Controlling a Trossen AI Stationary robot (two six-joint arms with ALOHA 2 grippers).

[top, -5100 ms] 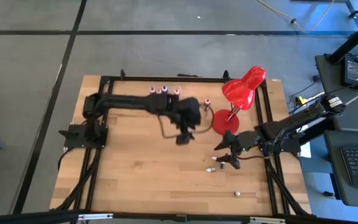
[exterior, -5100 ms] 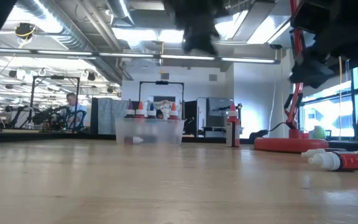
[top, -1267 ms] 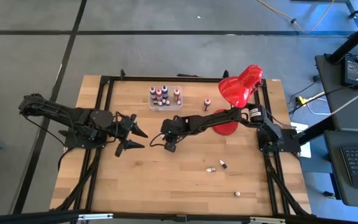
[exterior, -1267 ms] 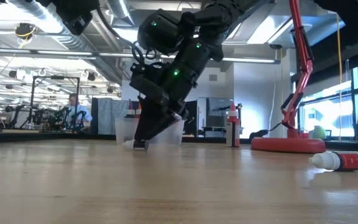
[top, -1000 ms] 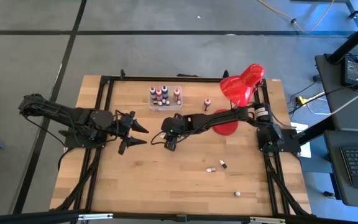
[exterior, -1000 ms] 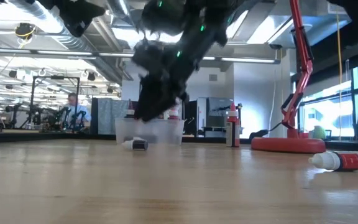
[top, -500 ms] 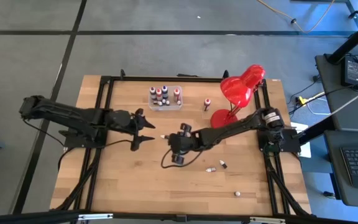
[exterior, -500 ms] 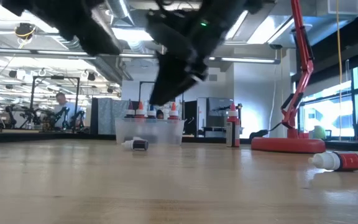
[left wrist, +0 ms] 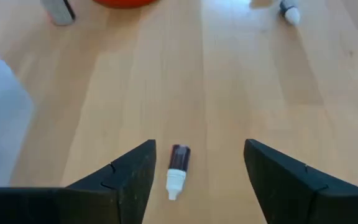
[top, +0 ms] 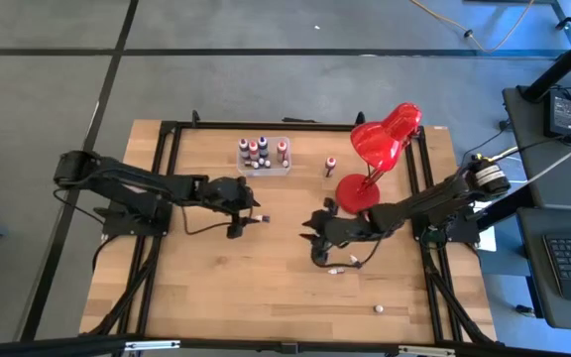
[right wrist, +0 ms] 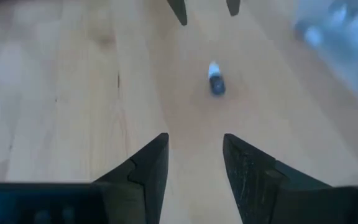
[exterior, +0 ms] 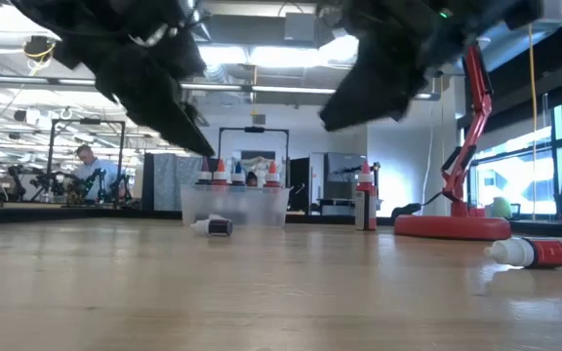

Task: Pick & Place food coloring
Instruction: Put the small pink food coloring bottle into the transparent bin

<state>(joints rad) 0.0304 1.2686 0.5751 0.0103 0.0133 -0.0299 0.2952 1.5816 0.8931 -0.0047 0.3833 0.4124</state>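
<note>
Left gripper (left wrist: 197,171) fingers apart, nothing between them yet, lined up on a lying bottle (left wrist: 178,167) just ahead of the tips. In the high view that bottle (top: 262,217) sits right of my left gripper (top: 246,216), near worktop centre.

Right gripper (top: 315,236) hangs at about 4 o'clock from centre, fingers parted a little, empty. Its wrist view shows the same bottle (right wrist: 215,80) well ahead of its tips, with my left fingertips (right wrist: 178,11) just beyond it.

Progress, judging from the layout: partway. Several bottles stand in the clear box (top: 284,167) at 12 o'clock. Outside the box:
- the centre bottle I'm on now
- two lying at roughly 5 o'clock (top: 337,269), just below the right gripper
- one at the near right edge (top: 377,309)
- one standing (top: 331,165) right of the box, beside the lamp (top: 385,139)

So at least five left to move, I'd say.

Target look: tiny dropper bottle, dark body, white cap, lying on its side, cap towards my left gripper. The low view shows it (exterior: 213,226) flat on the worktop in front of the box (exterior: 234,206). Round and small, so it could roll if I close off-centre.
</note>
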